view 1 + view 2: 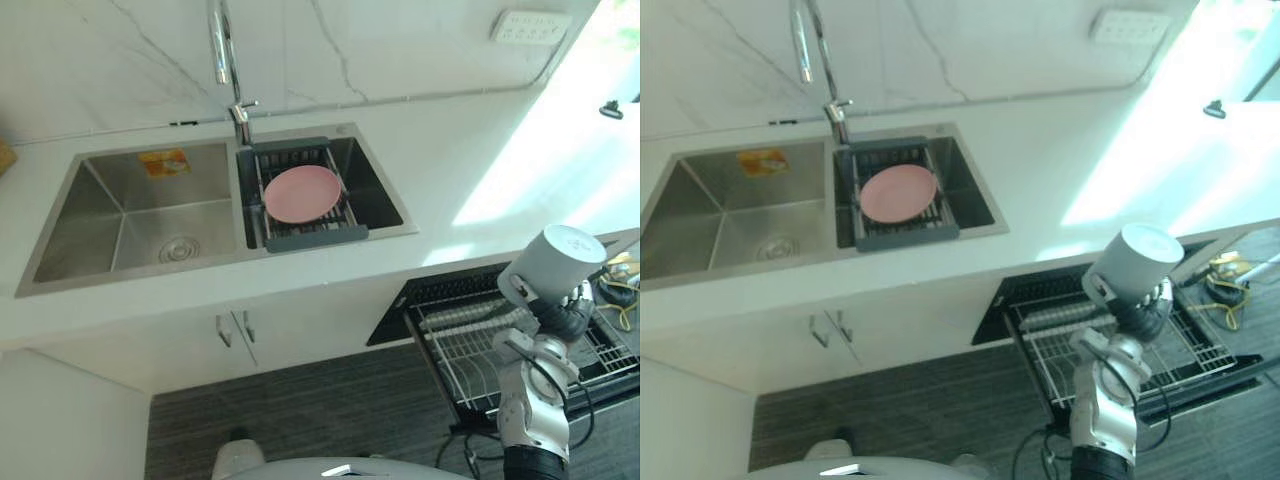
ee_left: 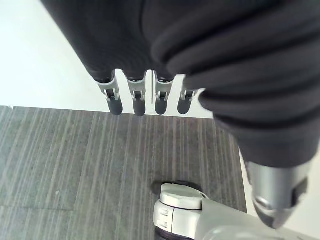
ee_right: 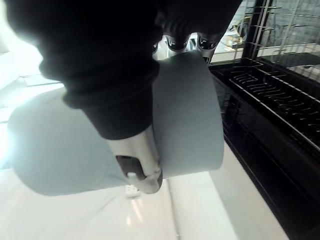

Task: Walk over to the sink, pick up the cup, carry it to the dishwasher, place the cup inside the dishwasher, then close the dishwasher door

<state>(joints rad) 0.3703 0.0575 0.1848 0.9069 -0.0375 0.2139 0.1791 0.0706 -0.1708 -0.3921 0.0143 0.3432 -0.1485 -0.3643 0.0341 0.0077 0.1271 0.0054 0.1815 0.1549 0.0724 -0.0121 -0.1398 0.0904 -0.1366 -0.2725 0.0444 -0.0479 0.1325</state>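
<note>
The right robot hand [image 1: 567, 310] grasps the cup [image 1: 553, 262], a pale grey cylinder. In the right wrist view its thumb [image 3: 142, 170] lies across the side of the cup and its fingertips [image 3: 177, 43] show past the far side, so the hand is curled round it. The rest of the fingers are hidden behind the cup. In the head views the cup is held tilted, with one flat round end turned up toward the camera; I cannot tell if this end is the mouth or the base.

The cup is in the air over the dishwasher [image 1: 398, 312], which stands open under the worktop [image 1: 450, 150]. Its white wire rack [image 1: 465, 345] is pulled out. The arm covers part of the rack, and I cannot make out the door clearly.

The left robot hand [image 2: 137, 97] hangs over the grey floor [image 2: 75, 165], with its fingers straight and released, holding nothing.

Farther left, the sink [image 1: 120, 215] has two basins. A pink plate [image 1: 302, 193] lies on a dark drain rack [image 1: 318, 236] over the right basin, below the tap [image 1: 222, 50].
</note>
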